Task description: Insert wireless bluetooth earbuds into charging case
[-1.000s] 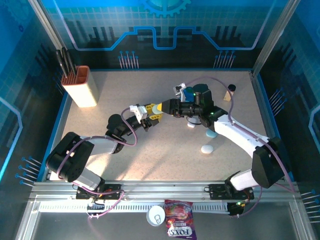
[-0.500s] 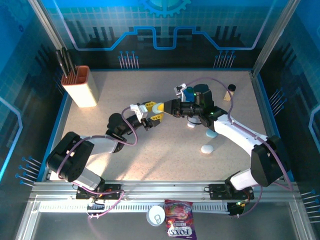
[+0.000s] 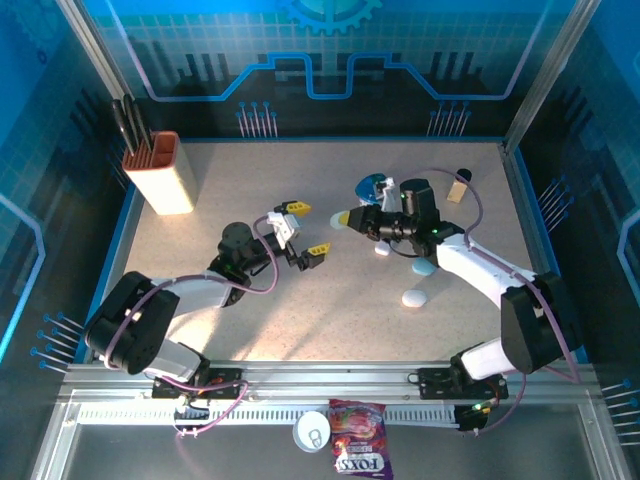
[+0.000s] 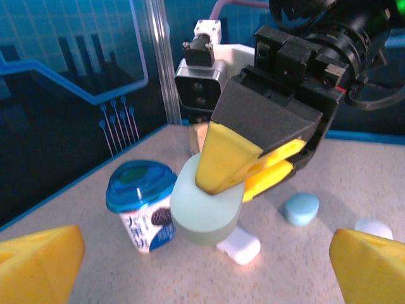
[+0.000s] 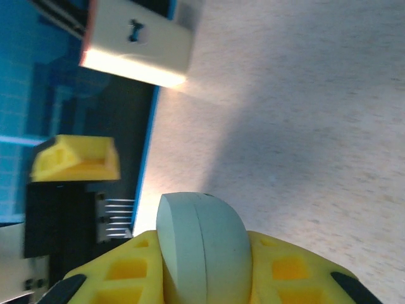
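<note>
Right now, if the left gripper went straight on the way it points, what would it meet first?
Probably the pale green case held in the right gripper, though depth is unclear.

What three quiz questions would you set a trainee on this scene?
1. True or false: the left hand is open.
2. Which hand holds the pale case? A: left hand. B: right hand.
3. Fill in: the cup on the table has a ____ lid.

Key: 1 true; 2 B; 3 blue.
</note>
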